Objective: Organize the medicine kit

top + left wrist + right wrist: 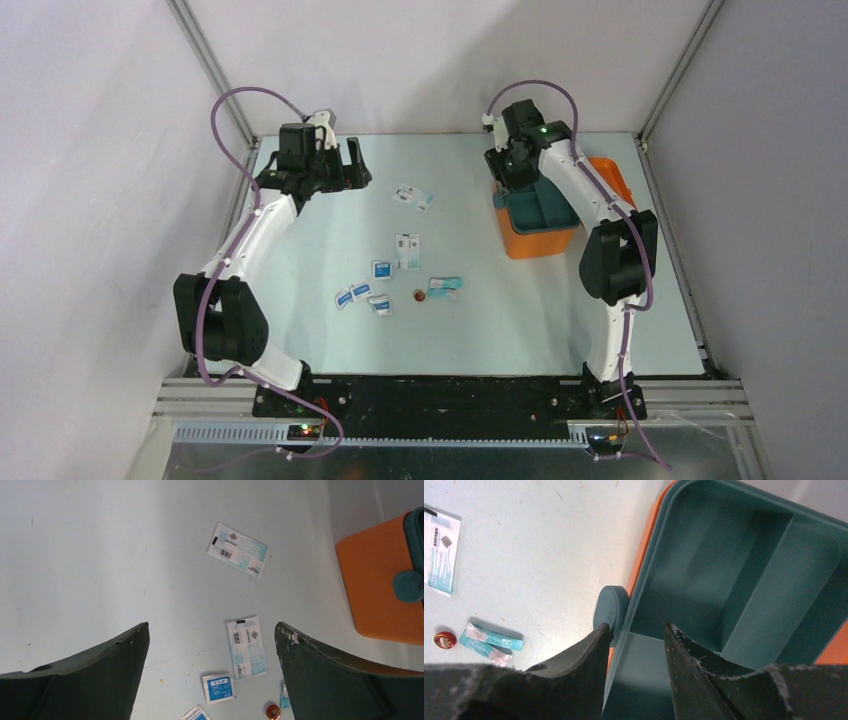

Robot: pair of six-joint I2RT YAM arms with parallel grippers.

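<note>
Chiefly, kit dragged or tipped: the medicine kit (pixel 535 240) sits open at the right of the top view, its lid (pixel 612 180) thrown back toward the upper right. It could slide or rock if the right gripper (pixel 638 630) pulls sideways on the rim. That gripper's fingers stand a little apart astride the teal edge, beside the round teal knob (pixel 610 605); I cannot tell whether they pinch it.
Tray coming up askew: the teal tray (pixel 545 212) seated in the kit looks empty, and it may cant or jam if it is lifted by one edge only.
Sachets skidding: the flat packets lie flush on the table (pixel 300 330). The left gripper (pixel 212 625), jaws wide apart and holding nothing, hovers at the upper left of the top view; its fingers could push a packet along instead of catching it.
Red piece rolling: a nudge to its neighbours might send it away across the table.
Kits: one.
Trays: one, several compartments showing.
Large white-and-teal sachets: two, one upper centre (pixel 238 549) and one lower centre (pixel 246 647) of the left wrist view.
Teal wrapped strips: two, side by side at the lower left of the right wrist view (pixel 494 636).
Small blue-and-white packets: four, clustered at the centre of the top view (pixel 382 268).
Red round piece: one (pixel 445 639), just beside the strips.
</note>
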